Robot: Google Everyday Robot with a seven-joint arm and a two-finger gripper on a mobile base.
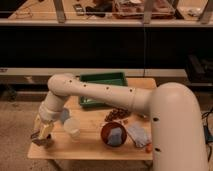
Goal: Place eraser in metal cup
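Hovering at the table's [90,149] front-left corner, the gripper [42,138] hides the metal cup [37,140] beneath its jaws; they are shut, but I cannot tell whether they hold the eraser, which is unseen. Releasing off-centre could bounce the eraser off the rim, or nudge the white cup [72,128] just beside.

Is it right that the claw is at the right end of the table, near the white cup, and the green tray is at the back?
Not quite. The camera view shows the claw at the left end of the table, near the white cup. The green tray is at the back, as stated.
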